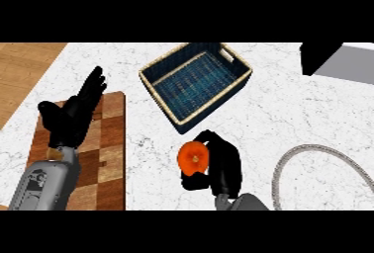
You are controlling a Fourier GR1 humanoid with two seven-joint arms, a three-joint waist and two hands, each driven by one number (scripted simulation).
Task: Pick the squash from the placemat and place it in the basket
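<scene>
- The round orange squash (194,157) sits in the curl of the robot's black right hand (223,170), whose fingers and thumb wrap round its right side and underside. It hangs over the white marbled counter (292,123), just short of the near corner of the dark blue woven basket with a pale rim (175,116).
- Only part of the squash is covered by the hand; its left face is bare. If the hand tilted during the carry, the squash would likely roll out on that open side and land on the counter.
- The basket's rim lies between the squash and the basket floor. A path kept too low would probably knock the squash or the fingers against the near corner, pushing the basket or jarring the squash free.
- The basket sits at an angle to the robot, so a straight forward move risks releasing over the corner and not the middle; the squash could then bounce off the rim.
- The black left hand (76,111) rests open, fingers straight, above the brown checked wooden board (110,158) at the view's left, well apart from the basket, so it seems unlikely to interfere.
- The grey ring-shaped rim (281,170) at the right lies near the right forearm; a wide swing of the elbow might brush it.
</scene>
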